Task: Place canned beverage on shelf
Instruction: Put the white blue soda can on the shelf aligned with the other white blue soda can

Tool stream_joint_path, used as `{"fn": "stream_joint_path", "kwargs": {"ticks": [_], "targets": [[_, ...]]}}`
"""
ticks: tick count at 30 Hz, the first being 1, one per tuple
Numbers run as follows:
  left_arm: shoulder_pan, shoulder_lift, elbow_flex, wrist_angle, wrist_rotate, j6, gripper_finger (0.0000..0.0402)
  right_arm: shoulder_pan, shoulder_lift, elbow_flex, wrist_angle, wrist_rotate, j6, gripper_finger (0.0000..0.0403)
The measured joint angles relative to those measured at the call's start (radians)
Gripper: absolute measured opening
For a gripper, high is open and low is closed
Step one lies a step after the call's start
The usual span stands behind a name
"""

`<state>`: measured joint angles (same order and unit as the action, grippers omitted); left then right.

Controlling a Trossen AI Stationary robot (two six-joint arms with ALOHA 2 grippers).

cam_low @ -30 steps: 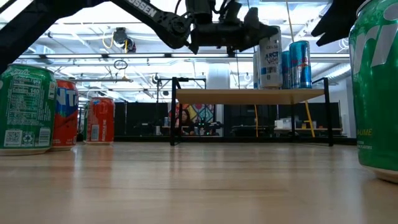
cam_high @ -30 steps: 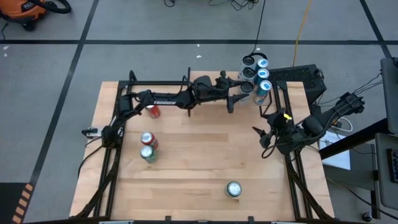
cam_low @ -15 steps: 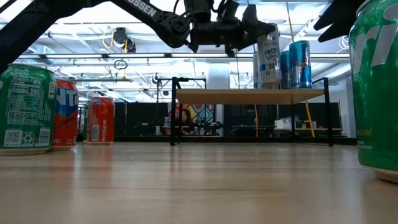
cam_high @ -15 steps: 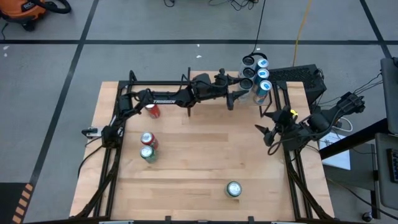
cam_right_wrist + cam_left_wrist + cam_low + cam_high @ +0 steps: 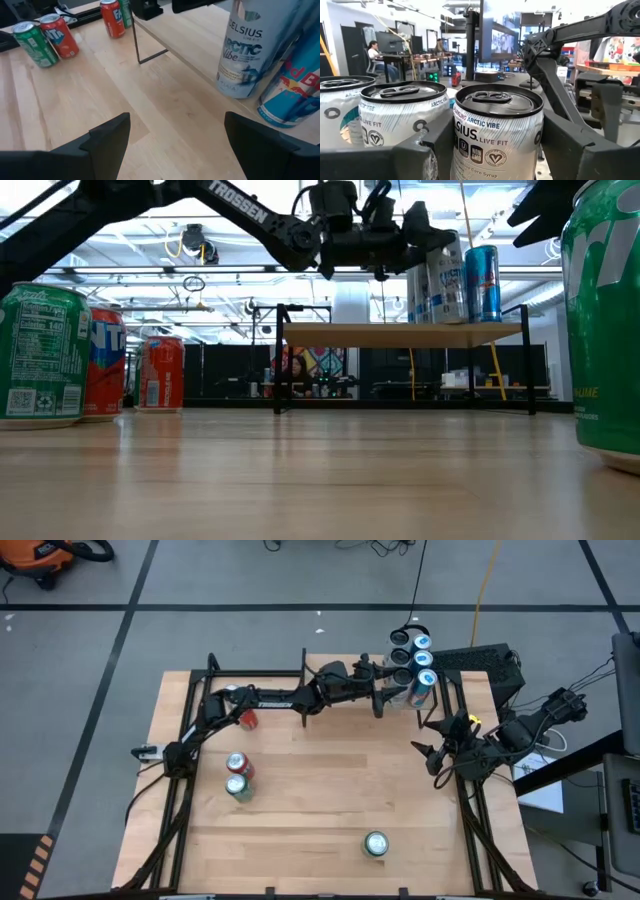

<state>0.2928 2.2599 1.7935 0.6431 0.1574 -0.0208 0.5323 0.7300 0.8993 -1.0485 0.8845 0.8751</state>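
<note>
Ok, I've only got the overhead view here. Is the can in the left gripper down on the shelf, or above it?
Observer: In the right wrist view the Celsius can looks to touch the shelf with its base, near the plank's edge.
Operator: Are the fingers on it?
Observer: Yes. The left wrist view shows the left gripper with a finger against each side of the can.
Operator: Is it upright?
Observer: Not quite. In the low view it looks slightly tilted, its top leaning away from the blue can beside it.
</note>
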Motion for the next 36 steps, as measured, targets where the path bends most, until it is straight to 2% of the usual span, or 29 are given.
{"fn": "stream_joint_path", "kwargs": {"ticks": [11, 18, 29, 33, 36], "targets": [[0.017, -0.006, 0.007, -0.047, 0.004, -0.005, 0.0227, 0.000, 0.000, 0.000, -0.005, 0.000, -0.003, 0.0311], [0.019, -0.004, 0.083, -0.193, 0.005, 0.005, 0.0251, 0.000, 0.000, 0.000, -0.004, 0.001, -0.001, 0.0311], [0.021, -0.007, 0.083, -0.197, 0.012, 0.012, 0.0277, 0.000, 0.000, 0.000, -0.004, 0.002, 0.003, 0.0311], [0.023, -0.015, 0.082, -0.213, 0.087, 0.061, 0.0278, 0.000, 0.000, 0.000, -0.004, 0.001, 0.003, 0.0311], [0.020, -0.018, 0.082, -0.223, 0.097, 0.064, 0.0278, 0.000, 0.000, 0.000, -0.004, 0.001, 0.003, 0.0311]]}}
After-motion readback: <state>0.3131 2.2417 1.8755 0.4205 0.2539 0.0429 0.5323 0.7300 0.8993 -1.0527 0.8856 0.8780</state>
